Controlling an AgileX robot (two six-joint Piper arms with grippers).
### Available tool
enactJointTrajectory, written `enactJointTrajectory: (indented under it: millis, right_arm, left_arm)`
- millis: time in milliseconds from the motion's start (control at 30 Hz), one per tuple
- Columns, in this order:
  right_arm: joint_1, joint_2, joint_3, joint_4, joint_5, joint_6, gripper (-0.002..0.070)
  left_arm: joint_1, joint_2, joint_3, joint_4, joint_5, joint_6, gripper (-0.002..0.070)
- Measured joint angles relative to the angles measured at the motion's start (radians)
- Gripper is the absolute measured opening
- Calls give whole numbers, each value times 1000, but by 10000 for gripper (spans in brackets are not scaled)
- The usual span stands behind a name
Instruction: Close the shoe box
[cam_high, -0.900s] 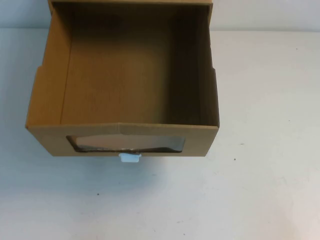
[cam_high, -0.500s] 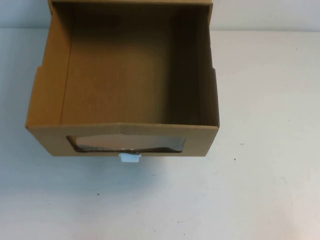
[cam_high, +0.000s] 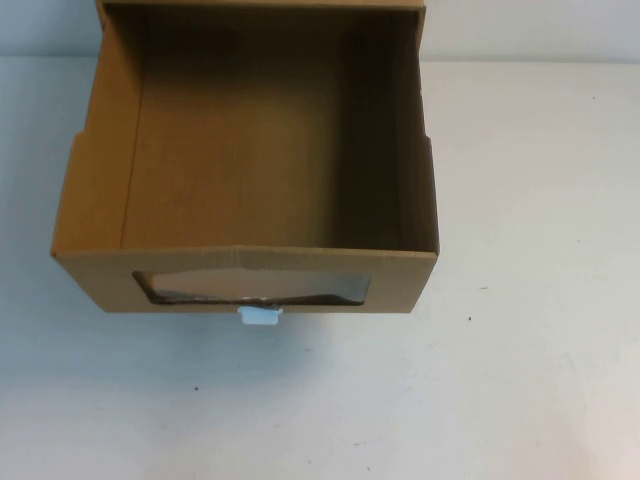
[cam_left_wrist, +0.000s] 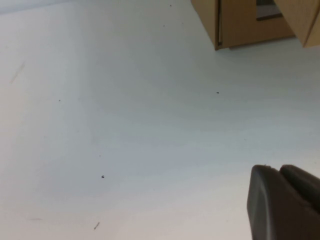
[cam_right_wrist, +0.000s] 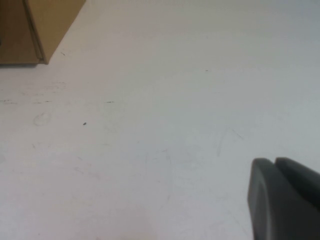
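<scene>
Brown cardboard shoe box (cam_high: 245, 170) pulled open, clear front window, white tab below. Left gripper (cam_left_wrist: 285, 202), right gripper (cam_right_wrist: 285, 197) over bare table.

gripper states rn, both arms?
Left gripper: over bare table near the shoe box, holding nothing; cannot tell.
Right gripper: same, cannot tell.

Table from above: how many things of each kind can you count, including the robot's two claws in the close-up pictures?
Brown cardboard shoe box, drawer pulled open: 1
White pull tab on its front: 1
White table: 1
Dark claws: 2, the left gripper and the right gripper, both over bare table, holding nothing
Total: 5
</scene>
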Motion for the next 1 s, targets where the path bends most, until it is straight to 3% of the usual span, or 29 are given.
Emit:
enactJointTrajectory:
  millis: [600,700,933,1000]
  right_arm:
    - [0,0,0,0,0,0,-14]
    - [0,0,0,0,0,0,-14]
    - [0,0,0,0,0,0,-14]
    - [0,0,0,0,0,0,-14]
  left_arm:
    - [0,0,0,-19,-2,0,-2]
    - [0,0,0,-151,-50,0,-2]
    - [0,0,0,-635,-223,0,-2]
    - [0,0,0,-697,-260,2,-2]
